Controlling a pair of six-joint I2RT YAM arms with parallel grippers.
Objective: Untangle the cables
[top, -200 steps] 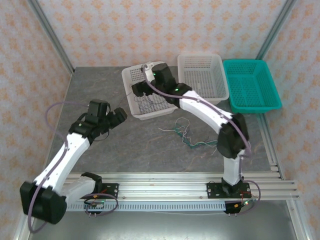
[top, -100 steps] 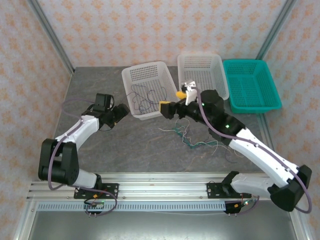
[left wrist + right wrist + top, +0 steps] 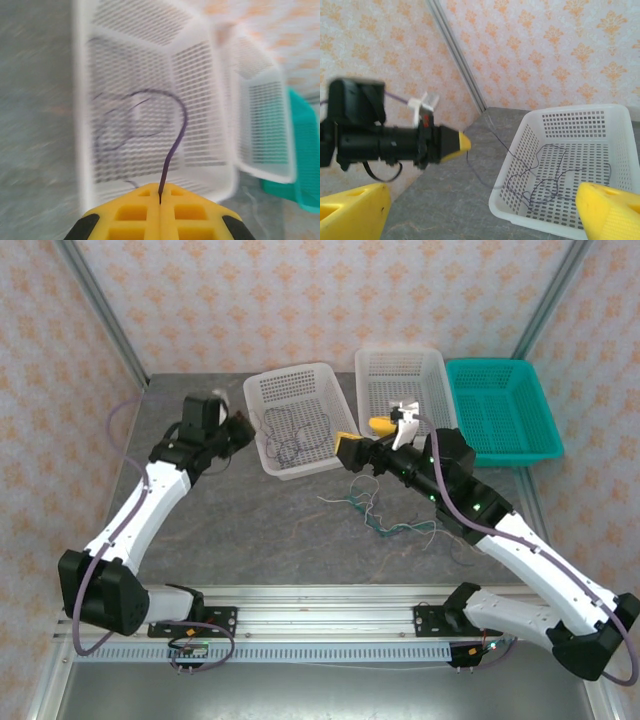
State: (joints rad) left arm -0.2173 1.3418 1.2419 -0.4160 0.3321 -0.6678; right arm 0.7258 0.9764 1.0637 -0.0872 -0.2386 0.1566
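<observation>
The dark purple cable lies looped in the left white basket. One end runs over the basket's wall into my left gripper. In the left wrist view that gripper is shut, its yellow fingers pinching the purple cable. The right wrist view shows the left gripper beside the basket, with the cable trailing from its tip. My right gripper hangs open right of the basket with nothing between its fingers. White and teal cables lie tangled on the table.
A second white basket and a teal basket stand at the back right. The patterned walls and metal frame posts close in the grey table. A rail runs along the near edge.
My left gripper has swung up to the basket's left side, holding the purple cable. My right gripper has drawn back out of the basket to its right and stands open.
</observation>
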